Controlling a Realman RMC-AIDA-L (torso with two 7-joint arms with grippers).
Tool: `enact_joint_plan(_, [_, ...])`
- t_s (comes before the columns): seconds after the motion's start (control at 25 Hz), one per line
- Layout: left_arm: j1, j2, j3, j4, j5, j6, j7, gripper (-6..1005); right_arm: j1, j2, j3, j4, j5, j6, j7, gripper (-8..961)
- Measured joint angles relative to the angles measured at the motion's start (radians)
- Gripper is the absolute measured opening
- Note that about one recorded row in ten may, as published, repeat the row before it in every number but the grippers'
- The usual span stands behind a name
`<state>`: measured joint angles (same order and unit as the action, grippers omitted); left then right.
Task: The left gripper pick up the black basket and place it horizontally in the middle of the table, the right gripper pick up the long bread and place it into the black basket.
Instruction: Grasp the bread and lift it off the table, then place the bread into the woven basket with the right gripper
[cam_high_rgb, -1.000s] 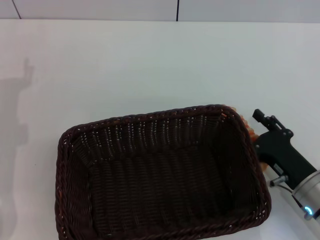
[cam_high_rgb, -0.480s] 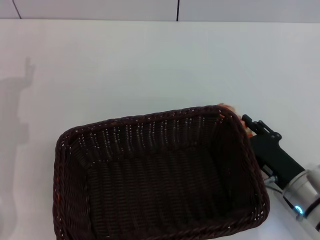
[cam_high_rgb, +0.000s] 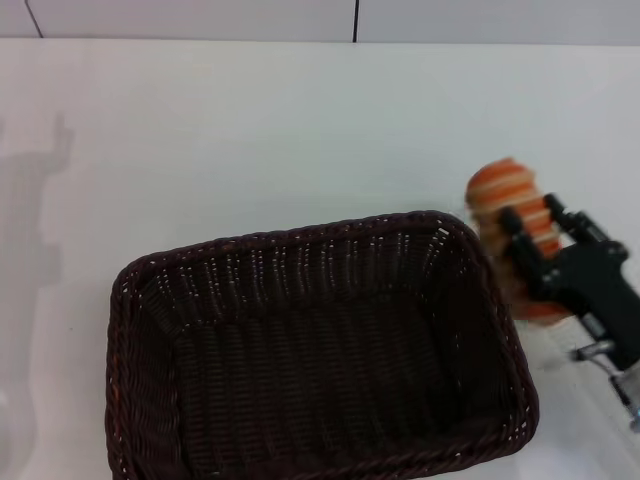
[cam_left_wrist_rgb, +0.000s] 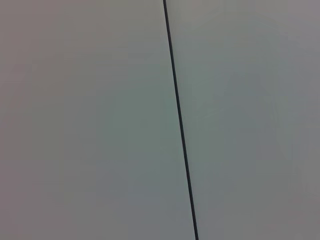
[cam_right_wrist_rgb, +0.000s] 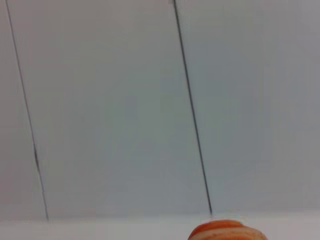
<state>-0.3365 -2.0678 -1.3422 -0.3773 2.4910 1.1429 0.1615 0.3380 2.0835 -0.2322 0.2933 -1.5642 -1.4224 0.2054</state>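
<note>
R gripper (cam_high_rgb: 535, 262) holding long bread (cam_high_rgb: 512, 225) just beside black basket (cam_high_rgb: 310, 350), not yet over it.

Head view: fingers (cam_high_rgb: 522, 248) are pinching the loaf around its mid-length, loaf sitting raised w/ one end tipped up, just off the basket's right rim; R wrist view is only catching the loaf's top edge (cam_right_wrist_rgb: 225, 231). Basket is resting lengthwise on the white bench (cam_high_rgb: 250, 130), near edge, empty inside. L gripper isn't showing in any view, so can't tell its state. Judgement: loaf is prob light, stiff toy plastic w/ a ridged surface giving grip; mid-body hold is looking balanced. Basket is prob light but bulky, braided rim being the obvious place to grab.
</note>
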Motion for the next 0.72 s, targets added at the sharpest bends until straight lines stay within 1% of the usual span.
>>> enact_joint_plan(0.08, [0.0,0.0,0.0,0.0,0.0,0.0,0.0,788,-0.032,0.001,0.007,-0.012,0.0,-0.138,0.0,528])
enact_joint_plan(0.24, [-0.001,0.0,0.001,0.0,0.001,0.0,0.0,788,-0.071,0.001,0.013,-0.017,-0.003,-0.382,-0.001,491])
enact_joint_plan(0.32, [-0.001,0.0,0.001,0.0,0.001,0.0,0.0,788,-0.08,0.001,0.007,-0.017,-0.016,-0.487,-0.001,476])
enact_joint_plan(0.4, [-0.001,-0.001,0.002,0.0,0.0,0.0,0.0,788,-0.075,0.001,0.001,-0.017,-0.056,-0.556,-0.001,464])
enact_joint_plan(0.52, [0.003,-0.001,0.002,-0.004,-0.005,0.0,-0.001,788,-0.038,0.0,0.0,-0.017,-0.147,-0.567,-0.001,447])
enact_joint_plan(0.64, [0.004,-0.001,0.002,-0.005,-0.006,0.0,0.0,788,0.01,-0.001,0.001,-0.012,-0.238,-0.485,0.005,427])
enact_joint_plan(0.72, [0.005,-0.002,0.002,-0.005,-0.006,0.0,-0.001,788,0.045,-0.001,0.004,0.004,-0.257,-0.393,0.023,410])
